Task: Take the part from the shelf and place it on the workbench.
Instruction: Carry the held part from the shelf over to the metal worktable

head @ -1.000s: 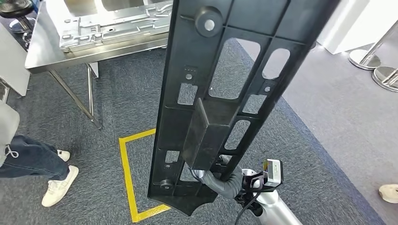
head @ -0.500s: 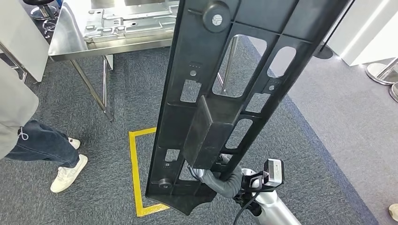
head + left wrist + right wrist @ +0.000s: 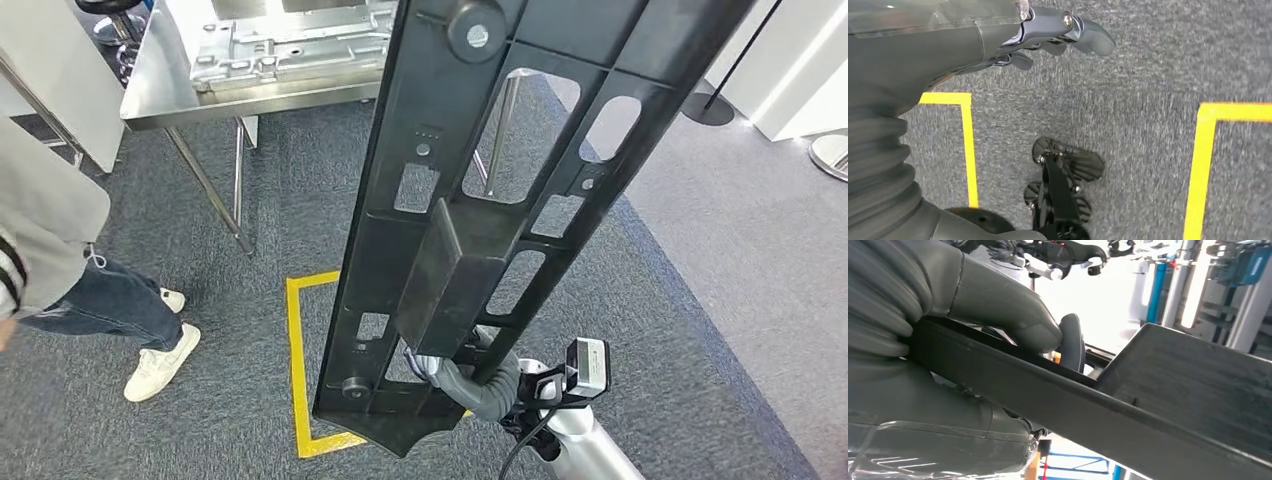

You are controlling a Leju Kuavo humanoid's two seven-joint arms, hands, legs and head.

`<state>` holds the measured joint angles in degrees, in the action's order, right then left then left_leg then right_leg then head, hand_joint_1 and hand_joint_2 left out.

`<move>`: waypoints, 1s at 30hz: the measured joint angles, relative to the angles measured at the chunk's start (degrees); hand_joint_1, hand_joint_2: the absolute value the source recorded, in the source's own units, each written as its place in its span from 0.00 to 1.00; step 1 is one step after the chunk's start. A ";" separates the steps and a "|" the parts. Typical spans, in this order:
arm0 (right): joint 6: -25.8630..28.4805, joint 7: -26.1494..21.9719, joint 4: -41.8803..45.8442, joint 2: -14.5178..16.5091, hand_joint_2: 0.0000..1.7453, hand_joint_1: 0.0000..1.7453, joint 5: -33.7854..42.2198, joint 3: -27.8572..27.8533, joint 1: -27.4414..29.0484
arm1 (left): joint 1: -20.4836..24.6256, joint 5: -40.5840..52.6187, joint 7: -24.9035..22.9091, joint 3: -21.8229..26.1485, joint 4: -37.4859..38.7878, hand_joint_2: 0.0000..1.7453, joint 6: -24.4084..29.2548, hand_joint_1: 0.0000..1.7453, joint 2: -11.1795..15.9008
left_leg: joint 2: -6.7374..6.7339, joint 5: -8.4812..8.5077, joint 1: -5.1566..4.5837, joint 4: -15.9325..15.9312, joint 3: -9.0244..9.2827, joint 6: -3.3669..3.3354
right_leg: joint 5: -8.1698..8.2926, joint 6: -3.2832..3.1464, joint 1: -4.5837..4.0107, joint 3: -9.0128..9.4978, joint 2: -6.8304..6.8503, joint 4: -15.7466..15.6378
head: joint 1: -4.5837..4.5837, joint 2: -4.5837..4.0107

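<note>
One stage is judged done: the part (image 3: 500,215) is off the shelf, gripped near its lower end by the right hand (image 3: 470,380) and held upright above the carpet. Placing on the workbench (image 3: 165,90), well ahead, remains. The part is long, black, ribbed, with cut-outs. The left hand (image 3: 1048,35) is held empty, fingers loosely apart.

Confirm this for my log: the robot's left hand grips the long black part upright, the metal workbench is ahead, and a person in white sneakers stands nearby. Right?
Not quite: the right hand grips the long black part, as the head view shows; the left hand holds nothing over the carpet. The metal workbench ahead and the person in white sneakers are right.
</note>
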<state>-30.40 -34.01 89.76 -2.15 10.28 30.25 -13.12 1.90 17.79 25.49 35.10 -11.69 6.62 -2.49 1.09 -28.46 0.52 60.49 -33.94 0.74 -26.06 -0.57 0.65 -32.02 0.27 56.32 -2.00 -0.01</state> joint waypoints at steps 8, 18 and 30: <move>-0.06 0.09 -0.01 0.03 1.00 1.00 0.20 0.02 0.02 | -0.06 0.11 0.18 0.11 0.00 1.00 0.08 0.00 0.04 | -1.04 0.87 0.15 2.54 -1.38 0.35 | -0.80 0.04 -0.24 0.57 0.36 0.43 | -0.08 -0.01; -0.10 0.19 0.01 0.05 1.00 1.00 0.73 0.03 -0.40 | 0.09 0.26 0.38 0.49 0.00 1.00 0.09 0.00 0.08 | -0.80 1.54 0.02 -3.32 1.83 -2.33 | -6.80 2.66 -0.07 -6.52 0.28 13.86 | 0.37 0.00; -0.46 0.17 -0.27 0.17 1.00 1.00 1.16 0.04 -0.51 | 0.01 0.75 0.61 0.77 -0.02 1.00 0.39 0.00 -0.05 | -0.27 -1.94 -0.02 -1.92 3.70 0.07 | 0.89 0.08 -0.29 -2.13 -0.09 0.85 | 0.30 0.01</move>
<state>-30.87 -33.83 89.49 -1.98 11.45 30.29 -13.63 1.91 18.54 26.10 35.87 -11.71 7.01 -2.55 0.81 -30.40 0.50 58.57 -30.24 0.81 -25.18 -0.49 0.36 -34.15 0.18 57.17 -1.70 -0.01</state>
